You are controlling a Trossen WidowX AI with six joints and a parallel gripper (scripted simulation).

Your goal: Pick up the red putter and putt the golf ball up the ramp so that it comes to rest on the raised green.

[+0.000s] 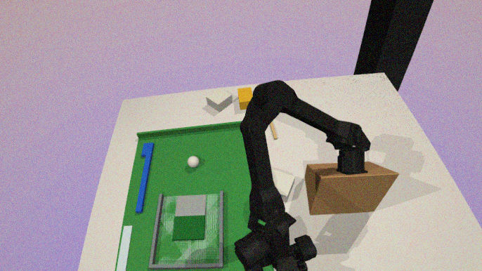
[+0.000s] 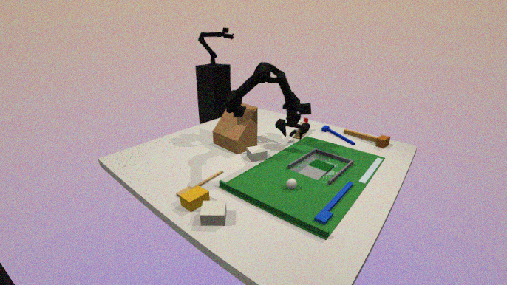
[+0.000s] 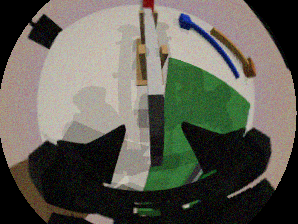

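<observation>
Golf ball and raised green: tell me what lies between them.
A stretch of green mat, then the grey ramp, lie between the golf ball and the raised green; nothing else. The top view shows it.

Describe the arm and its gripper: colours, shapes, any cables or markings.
The arm is matte black throughout, built of chunky rounded links with bulkier joint housings. The gripper is black too, with two tapering, pointed fingers. No cables, labels or markings are visible.

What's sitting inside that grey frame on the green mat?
Inside the grey frame lie a grey ramp and a dark green raised pad, on a paler, patchy green floor. Nothing else shows there; the white ball rests outside on the mat.
</observation>
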